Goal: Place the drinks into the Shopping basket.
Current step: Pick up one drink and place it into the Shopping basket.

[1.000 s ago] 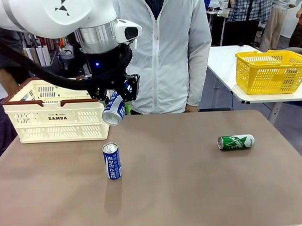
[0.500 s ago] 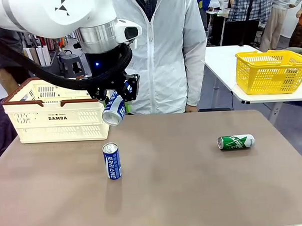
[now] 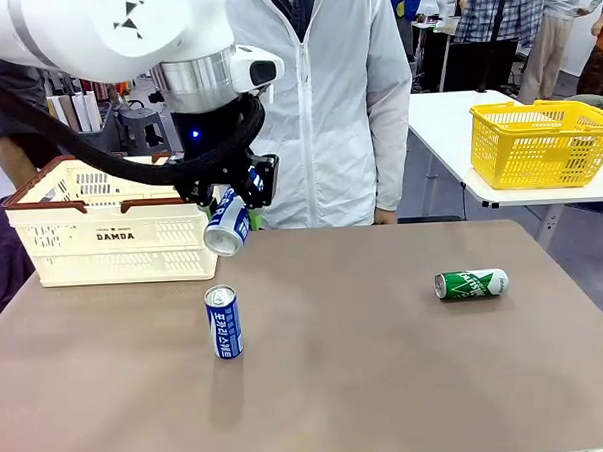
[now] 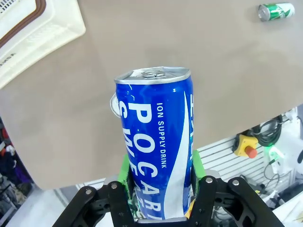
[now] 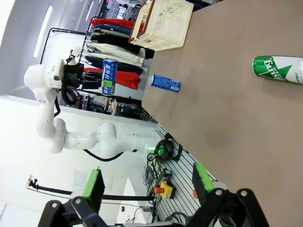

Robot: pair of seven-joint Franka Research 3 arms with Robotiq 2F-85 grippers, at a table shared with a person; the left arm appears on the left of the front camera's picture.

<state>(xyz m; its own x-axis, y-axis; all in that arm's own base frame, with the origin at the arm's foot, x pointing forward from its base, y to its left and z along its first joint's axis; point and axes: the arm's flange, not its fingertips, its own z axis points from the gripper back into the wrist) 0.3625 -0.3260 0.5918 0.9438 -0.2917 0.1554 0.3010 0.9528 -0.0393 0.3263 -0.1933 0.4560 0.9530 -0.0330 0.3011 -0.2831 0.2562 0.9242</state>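
Observation:
My left gripper (image 3: 232, 201) is shut on a blue drink can (image 3: 227, 227) and holds it tilted in the air, just off the right end of the cream Shopping basket (image 3: 112, 234). In the left wrist view the held blue can (image 4: 156, 151) stands between the green pads (image 4: 124, 172), with the gripper (image 4: 158, 189) above the table and the basket's corner (image 4: 38, 33) at the upper left. A second blue can (image 3: 224, 322) stands upright on the table. A green can (image 3: 471, 283) lies on its side at the right. My right gripper (image 5: 147, 182) is open above the table, clear of the green can (image 5: 279, 68).
A person in a white jacket (image 3: 321, 105) stands at the far side of the table. On a separate white table at the back right sits a yellow mesh basket (image 3: 543, 143). The brown tabletop (image 3: 368, 383) is bare between the cans.
The left wrist has turned very slightly with the blue can still in its grip. The cans on the table have not moved.

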